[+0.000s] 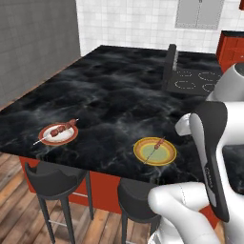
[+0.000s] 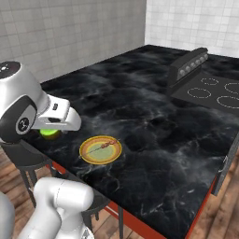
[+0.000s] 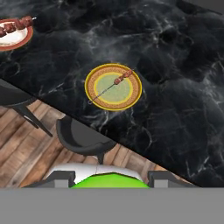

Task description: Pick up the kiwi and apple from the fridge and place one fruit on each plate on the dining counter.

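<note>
Two plates sit on the black marble-patterned worktop (image 1: 109, 90), well apart from each other, both near its front edge.

Item: white plate with red-orange rim (image 1: 58, 133), to the left. A skewer of brown meat pieces (image 1: 61, 129) lies across it, its thin stick reaching past the rim.

Item: yellow-rimmed plate (image 1: 155, 151), with an orange-brown band and a pale green centre. A thinner skewer (image 3: 114, 84) lies diagonally on it, a small reddish piece at one end.

Item: two dark stools (image 1: 56, 183) tucked under the front edge of the worktop, over the wooden plank floor (image 1: 14, 209).

Item: black stovetop with ring burners (image 2: 210, 93) at the far end, with a dark raised control panel (image 2: 187, 64) carrying a row of knobs. Red cabinets (image 1: 231, 50) and a white tiled wall (image 1: 138, 24) stand behind.

Item: kiwi (image 2: 49, 133), a small round bright green fruit, smooth and uniform in colour. My pincer (image 3: 109, 180) is clenched on it, the green showing between the two dark tips in the hand view. I hold it above the front edge of the worktop, near the yellow-rimmed plate and to its left in the right base view, not touching the plate.

No readable writing or labels on any item.
</note>
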